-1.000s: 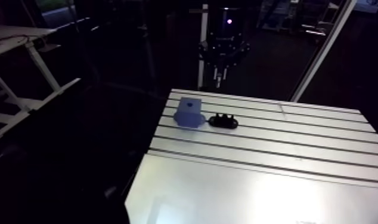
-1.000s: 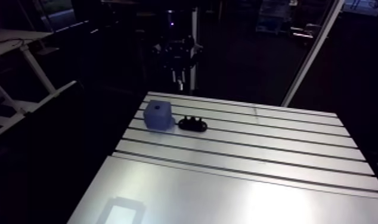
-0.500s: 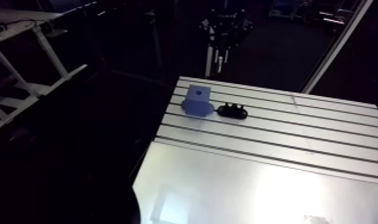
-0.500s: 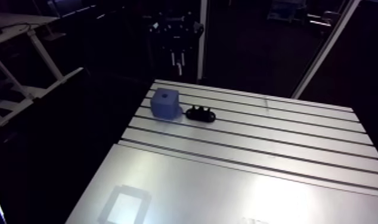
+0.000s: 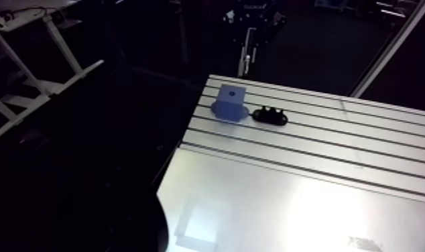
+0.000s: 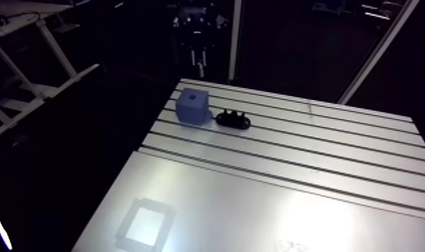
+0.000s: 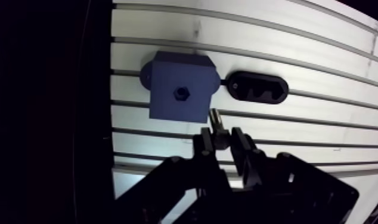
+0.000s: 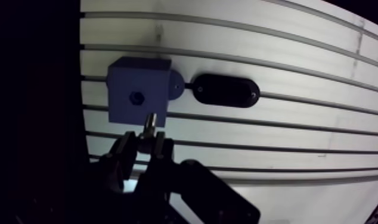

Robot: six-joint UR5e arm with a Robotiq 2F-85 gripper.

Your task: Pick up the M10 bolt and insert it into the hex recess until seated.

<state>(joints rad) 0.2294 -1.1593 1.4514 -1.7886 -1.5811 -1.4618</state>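
A blue block with a small hex recess in its upper face sits on the slotted table near one corner. In the wrist view my gripper is shut on the M10 bolt. The bolt's end sticks out ahead of the fingertips. It hangs over the block's near edge, a little short of the recess and to one side of it. In the arm view the gripper hangs above the table's far edge, behind the block.
A black oblong holder with sockets lies right beside the block, also seen in the arm view. The table edge runs close along the block's other side, with a dark drop beyond it. A smooth plate covers the near part.
The arm view has shifted as the camera moved. The block and the black holder keep their places on the table. The gripper now stands more nearly in line with the block.
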